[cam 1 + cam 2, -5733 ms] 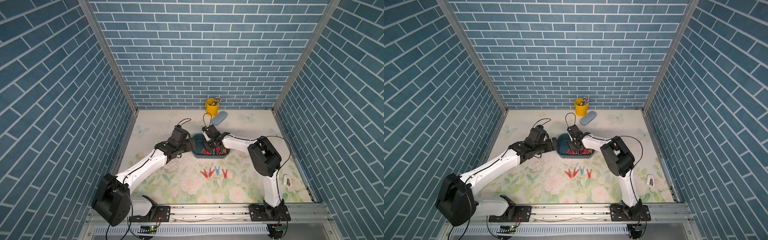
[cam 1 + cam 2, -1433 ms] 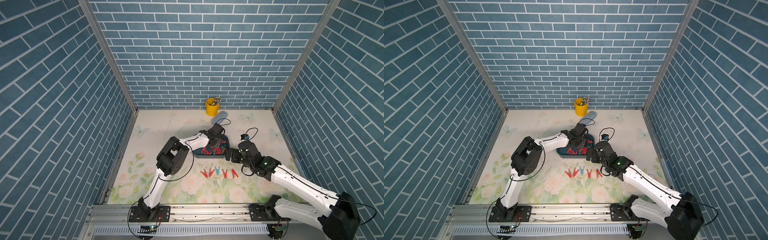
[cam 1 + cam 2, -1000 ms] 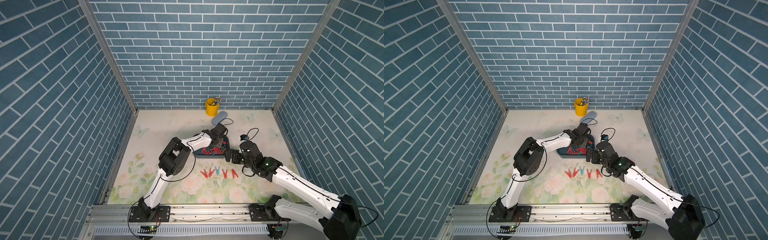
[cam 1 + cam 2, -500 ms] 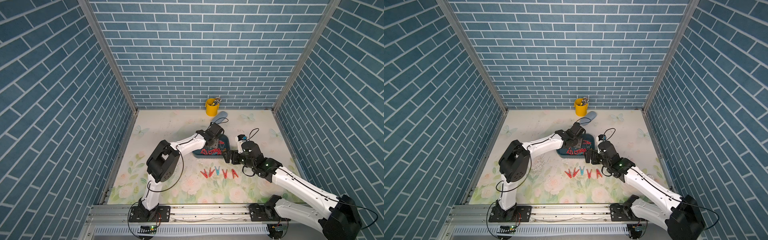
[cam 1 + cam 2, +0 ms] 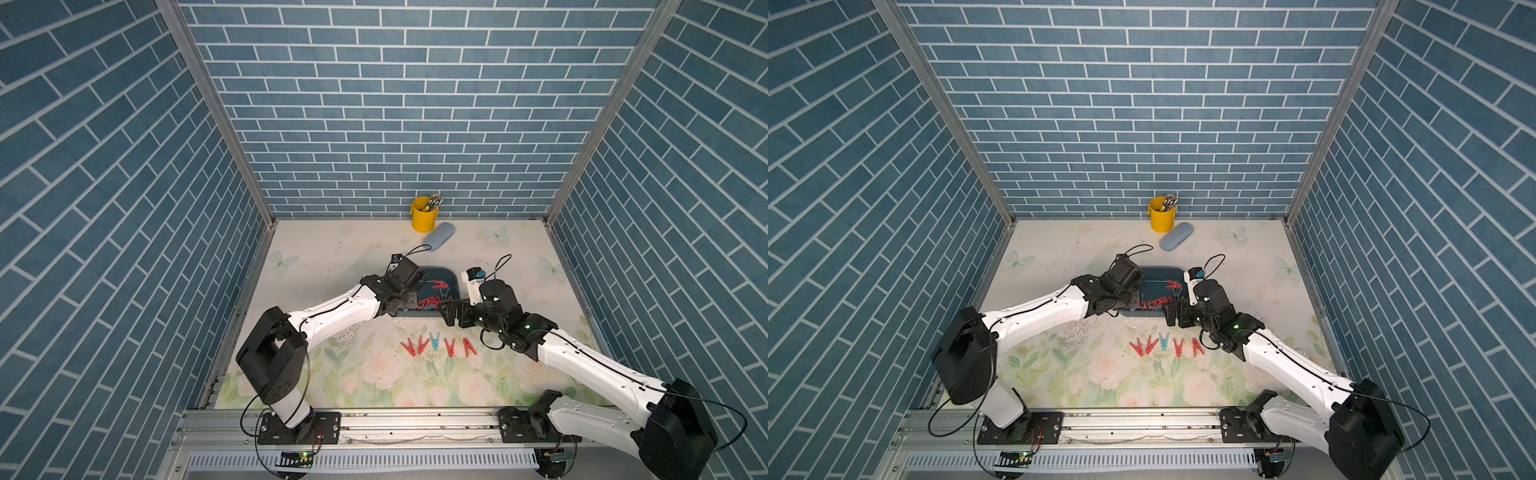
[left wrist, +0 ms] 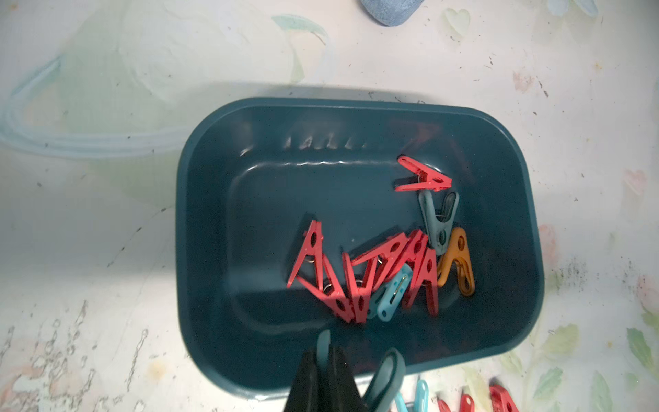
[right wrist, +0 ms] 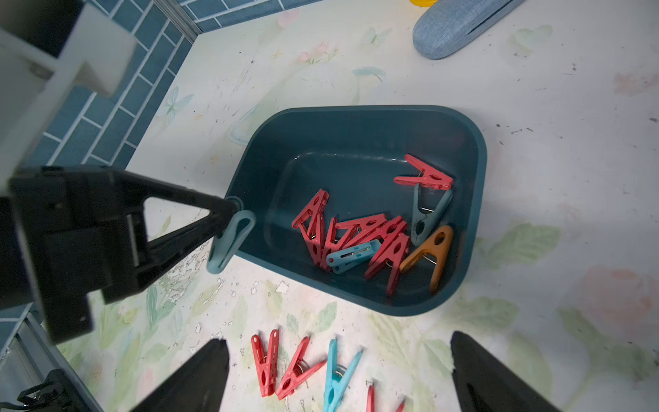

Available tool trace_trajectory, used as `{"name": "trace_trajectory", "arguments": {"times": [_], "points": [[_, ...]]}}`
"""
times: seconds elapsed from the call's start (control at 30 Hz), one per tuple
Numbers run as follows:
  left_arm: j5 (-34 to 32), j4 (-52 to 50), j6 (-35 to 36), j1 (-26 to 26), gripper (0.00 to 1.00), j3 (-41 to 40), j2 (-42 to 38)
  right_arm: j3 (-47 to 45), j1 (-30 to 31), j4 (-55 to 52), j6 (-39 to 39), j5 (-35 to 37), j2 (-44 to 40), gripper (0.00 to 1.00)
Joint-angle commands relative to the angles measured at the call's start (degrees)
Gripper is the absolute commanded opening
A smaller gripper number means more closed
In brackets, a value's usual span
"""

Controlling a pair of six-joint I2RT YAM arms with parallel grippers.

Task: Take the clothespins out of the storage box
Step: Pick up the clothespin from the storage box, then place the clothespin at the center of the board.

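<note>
Clothespins [image 6: 374, 271] partly cleared from the storage box [image 6: 185, 228], one held at its rim.
Those left in the box lay heaped toward the end nearer the right arm: mostly red, with one orange, one light blue and one dull teal, and a single red one apart by the far wall. The left gripper [image 7: 231, 210] was closed tight on a pale teal clothespin [image 7: 219, 258], which hung over the box's near rim. The right gripper [image 7: 338, 339] stood spread to full width with nothing between its fingers, by the box's near wall and close to a row of five clothespins [image 5: 435, 345], four red and one light blue, laid side by side on the bench [image 5: 332, 257] just outside that wall.
</note>
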Motion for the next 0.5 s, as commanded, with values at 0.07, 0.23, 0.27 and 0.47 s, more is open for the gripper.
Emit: {"name": "trace_trajectory", "arguments": {"times": [0.07,0.23,0.27,0.47], "points": [[-0.11,-0.58,-6.58,-0.21,0.03,-7.77,-6.8,0.2,-0.65,2.27,-3.43,-2.44,1.72,0.99],[-0.53,-0.15,-8.7,-0.21,0.03,-14.5,-10.68,0.41,-0.89,3.19,-3.54,-3.25,2.78,0.99],[-0.75,-0.13,-8.7,-0.23,0.04,-15.51,-11.18,0.52,-0.88,3.44,-3.53,-3.27,2.99,0.99],[-1.95,1.05,-8.85,-0.21,0.04,-18.79,-10.11,0.94,-1.09,3.77,-3.35,-2.93,4.27,0.99]]}}
